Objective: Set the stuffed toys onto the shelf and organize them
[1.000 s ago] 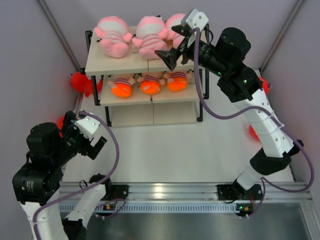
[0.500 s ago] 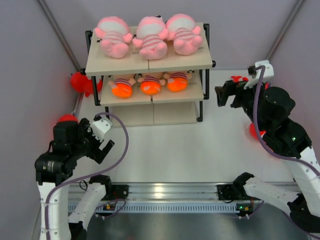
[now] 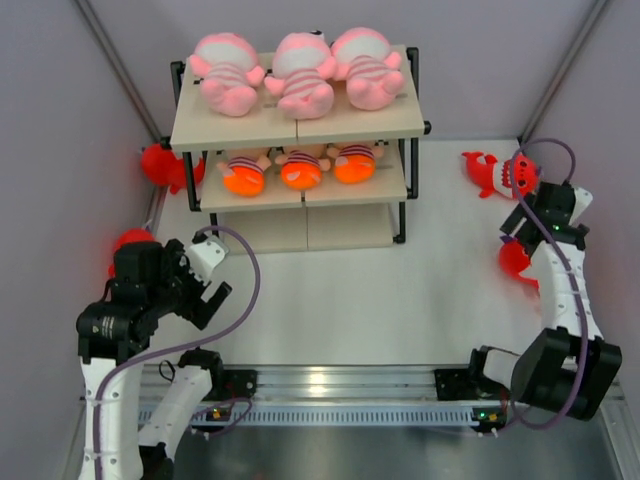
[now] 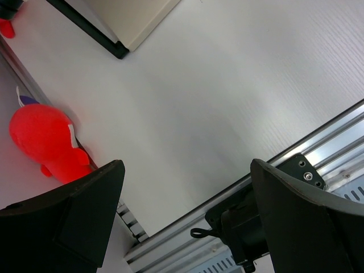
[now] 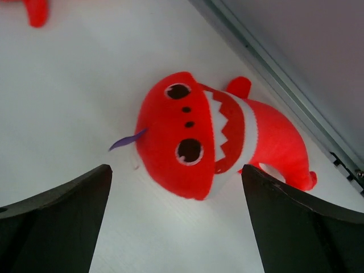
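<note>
The shelf [image 3: 300,133] stands at the back centre. Three pale-pink striped dolls [image 3: 297,72] lie on its top board and three orange ones [image 3: 300,168] on its middle board. Red sharks lie on the table: one at back right [image 3: 497,172], one by the right wall [image 3: 513,260], one by the left wall [image 3: 130,240], one left of the shelf [image 3: 160,165]. My right gripper [image 3: 518,232] is open and empty just above the right-wall shark [image 5: 210,136], whose head lies between the fingers in the wrist view [image 5: 176,227]. My left gripper [image 3: 205,290] is open and empty, with the left-wall shark [image 4: 45,142] beside it.
The shelf's bottom board shows no toys on it. The shelf's black foot [image 4: 111,45] shows at the top of the left wrist view. A metal rail [image 3: 330,385] with the arm bases runs along the near edge. Grey walls close in on both sides.
My right arm has swung from the shelf's top board down to the right wall, over a red shark. The third pink doll now lies on the top board. My left arm shifted slightly.
</note>
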`<state>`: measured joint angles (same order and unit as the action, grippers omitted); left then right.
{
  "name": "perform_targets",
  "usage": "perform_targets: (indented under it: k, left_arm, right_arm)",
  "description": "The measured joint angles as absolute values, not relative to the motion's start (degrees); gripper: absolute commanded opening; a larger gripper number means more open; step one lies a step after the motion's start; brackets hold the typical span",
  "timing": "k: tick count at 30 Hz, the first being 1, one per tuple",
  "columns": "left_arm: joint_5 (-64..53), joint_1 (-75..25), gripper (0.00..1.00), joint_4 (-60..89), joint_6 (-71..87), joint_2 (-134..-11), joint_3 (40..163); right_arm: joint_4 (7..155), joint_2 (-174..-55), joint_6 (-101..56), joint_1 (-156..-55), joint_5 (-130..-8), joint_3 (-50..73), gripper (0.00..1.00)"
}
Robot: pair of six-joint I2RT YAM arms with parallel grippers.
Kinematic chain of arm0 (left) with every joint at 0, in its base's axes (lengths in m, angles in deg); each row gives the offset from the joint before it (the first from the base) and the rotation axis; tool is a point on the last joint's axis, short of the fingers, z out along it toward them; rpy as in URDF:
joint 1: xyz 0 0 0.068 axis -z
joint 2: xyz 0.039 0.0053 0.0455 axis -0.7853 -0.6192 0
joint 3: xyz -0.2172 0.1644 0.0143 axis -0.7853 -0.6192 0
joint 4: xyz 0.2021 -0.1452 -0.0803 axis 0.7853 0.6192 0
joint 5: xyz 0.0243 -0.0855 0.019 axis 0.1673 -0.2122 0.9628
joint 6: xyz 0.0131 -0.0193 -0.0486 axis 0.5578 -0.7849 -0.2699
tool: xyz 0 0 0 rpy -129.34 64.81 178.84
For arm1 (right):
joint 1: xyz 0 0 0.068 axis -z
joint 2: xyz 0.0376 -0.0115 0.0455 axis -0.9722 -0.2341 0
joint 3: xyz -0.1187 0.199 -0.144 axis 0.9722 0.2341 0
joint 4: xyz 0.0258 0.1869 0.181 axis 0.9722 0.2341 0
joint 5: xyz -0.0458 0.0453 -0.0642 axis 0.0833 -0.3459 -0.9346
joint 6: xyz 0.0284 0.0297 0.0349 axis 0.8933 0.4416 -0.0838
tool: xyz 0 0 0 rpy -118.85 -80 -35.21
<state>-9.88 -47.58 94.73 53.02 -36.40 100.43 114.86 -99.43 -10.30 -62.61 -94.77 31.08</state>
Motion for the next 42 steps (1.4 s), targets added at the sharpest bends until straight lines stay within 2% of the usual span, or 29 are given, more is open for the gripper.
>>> perform_targets:
  k: [3,6,7,9,10,12,15,16,22,28,33,35,39,42]
  left_arm:
    - [-10.4,-47.6,0.98,94.7,53.3,-36.4,100.0]
    - [-11.3,-47.6,0.98,94.7,53.5,-36.4,99.9]
    - [-11.6,-47.6,0.98,94.7,53.5,-36.4,99.9]
    - [-12.0,-47.6,0.98,94.7,53.6,-36.4,99.8]
    - [-12.1,-47.6,0.98,94.7,53.6,-36.4,99.8]
    - [-12.4,-47.6,0.98,94.7,53.6,-36.4,99.8]
    - [-12.8,-47.5,0.98,94.7,53.6,-36.4,99.8]
    - [-12.9,-47.5,0.98,94.7,53.6,-36.4,99.8]
    - [-13.7,-47.5,0.98,94.7,53.6,-36.4,99.8]
    - [-18.2,-47.5,0.97,94.7,54.6,-36.9,97.6]
    - [-23.8,-47.5,0.93,93.9,55.6,-41.4,94.9]
    - [-26.4,-47.5,0.95,92.6,56.0,-45.7,94.8]
    - [-31.2,-46.1,0.98,89.5,57.5,-52.8,94.8]
    - [-28.9,-39.1,0.98,85.3,56.0,-53.8,94.8]
  right_arm:
    - [112.7,-102.9,-8.6,-57.1,-95.1,32.4,0.93]
    - [109.3,-106.9,-7.6,-52.9,-94.5,32.5,0.79]
    - [108.3,-108.2,-7.3,-51.9,-94.0,32.5,0.65]
    - [106.5,-111.4,-6.9,-50.7,-92.5,32.6,0.52]
    - [105.7,-112.9,-6.8,-50.4,-91.8,32.6,0.42]
    - [103.5,-115.0,-6.4,-50.3,-89.3,33.3,0.34]
    - [101.0,-115.4,-6.1,-50.3,-86.6,34.8,0.13]
    - [100.1,-115.1,-6.0,-50.3,-85.8,35.4,0.0]
    - [98.6,-108.9,-4.8,-50.4,-81.3,40.6,0.0]
    - [103.3,-91.6,-2.2,-54.2,-78.9,45.6,0.0]
    - [105.8,-79.4,0.8,-65.7,-80.4,45.6,0.0]
    - [107.7,-76.7,2.5,-71.6,-81.3,45.6,0.0]
    - [111.3,-75.4,6.8,-82.5,-83.4,45.6,0.0]
    - [112.9,-75.4,10.6,-90.2,-85.5,45.6,0.0]
